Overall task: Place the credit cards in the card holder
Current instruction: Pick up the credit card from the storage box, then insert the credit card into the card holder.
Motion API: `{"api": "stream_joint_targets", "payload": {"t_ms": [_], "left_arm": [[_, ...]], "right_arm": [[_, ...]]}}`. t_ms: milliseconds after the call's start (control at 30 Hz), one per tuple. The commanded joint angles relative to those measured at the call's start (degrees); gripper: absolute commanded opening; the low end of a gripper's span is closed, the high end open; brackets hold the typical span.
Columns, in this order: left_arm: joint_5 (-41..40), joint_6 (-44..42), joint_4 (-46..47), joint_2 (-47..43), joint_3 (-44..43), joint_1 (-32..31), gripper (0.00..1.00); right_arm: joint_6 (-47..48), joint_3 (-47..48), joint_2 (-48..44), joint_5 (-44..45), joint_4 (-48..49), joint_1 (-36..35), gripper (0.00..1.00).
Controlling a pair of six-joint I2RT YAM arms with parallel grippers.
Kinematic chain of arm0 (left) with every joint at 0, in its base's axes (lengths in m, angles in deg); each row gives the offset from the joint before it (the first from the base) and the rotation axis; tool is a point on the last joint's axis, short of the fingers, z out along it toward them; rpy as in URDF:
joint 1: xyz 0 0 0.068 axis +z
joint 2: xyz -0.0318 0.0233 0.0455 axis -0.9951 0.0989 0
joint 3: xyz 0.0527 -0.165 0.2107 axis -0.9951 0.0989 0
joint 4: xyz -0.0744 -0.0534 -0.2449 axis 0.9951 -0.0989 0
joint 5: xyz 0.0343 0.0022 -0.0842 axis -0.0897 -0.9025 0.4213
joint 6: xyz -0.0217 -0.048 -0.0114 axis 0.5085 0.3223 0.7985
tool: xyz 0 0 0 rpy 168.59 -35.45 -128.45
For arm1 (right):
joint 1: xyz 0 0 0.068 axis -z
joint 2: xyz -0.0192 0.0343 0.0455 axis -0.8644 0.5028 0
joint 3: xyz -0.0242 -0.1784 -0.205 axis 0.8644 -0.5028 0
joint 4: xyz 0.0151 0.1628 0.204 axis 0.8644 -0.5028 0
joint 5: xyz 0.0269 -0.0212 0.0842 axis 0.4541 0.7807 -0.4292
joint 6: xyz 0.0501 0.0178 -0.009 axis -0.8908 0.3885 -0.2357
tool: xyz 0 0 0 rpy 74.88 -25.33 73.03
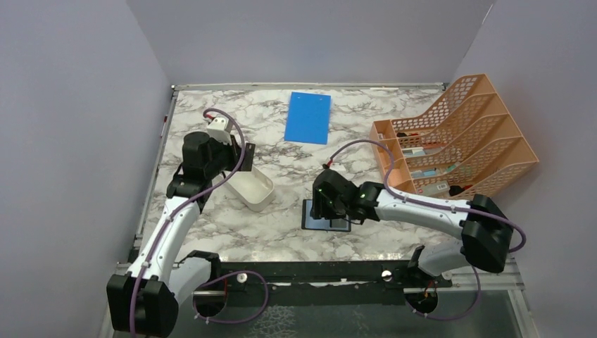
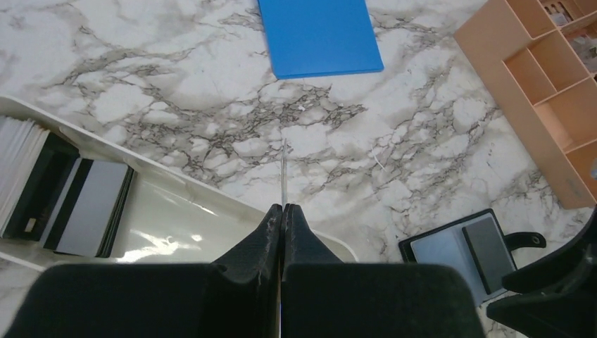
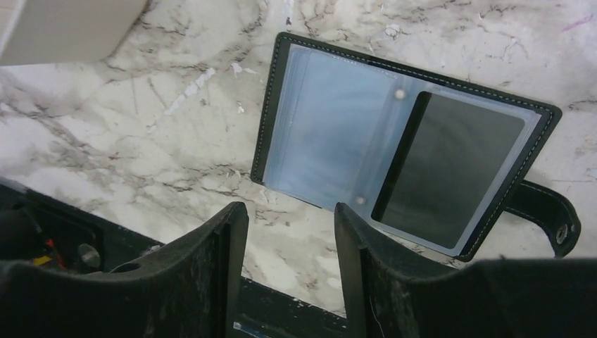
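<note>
The card holder lies open on the marble near the front edge, grey-blue pockets up, its snap tab out to the side. A dark credit card sits in one of its pockets. My right gripper hangs open just above the holder's near edge with nothing between its fingers. My left gripper is shut on a thin credit card, seen edge-on, above the far rim of the white tray. More credit cards lie stacked in that tray. In the left wrist view the card holder is at the lower right.
A large blue board lies at the back middle of the table. An orange mesh rack with small items stands at the back right. The white tray sits left of centre, and the black front rail runs along the near edge.
</note>
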Motion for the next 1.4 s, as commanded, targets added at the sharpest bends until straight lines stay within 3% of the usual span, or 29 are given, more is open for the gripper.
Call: {"api": "stream_joint_targets", "payload": {"t_ms": [0, 333, 833, 1367], "left_arm": [[1.7, 4.0, 2.8, -5.8, 3.9, 0.0, 0.00], [-3.0, 1.2, 2.6, -15.7, 10.0, 0.0, 0.00], [-1.8, 0.4, 2.4, -15.6, 9.9, 0.0, 0.00], [-2.2, 0.2, 2.1, -14.8, 9.9, 0.0, 0.00]], "right_arm": [[-5.1, 4.1, 5.8, 8.3, -7.3, -3.1, 0.54], [-7.6, 9.6, 15.2, 10.7, -9.2, -5.2, 0.50], [-7.6, 13.8, 24.5, 12.7, -11.3, -5.2, 0.47], [-5.1, 10.6, 20.0, 11.9, -6.8, -5.2, 0.11]]}}
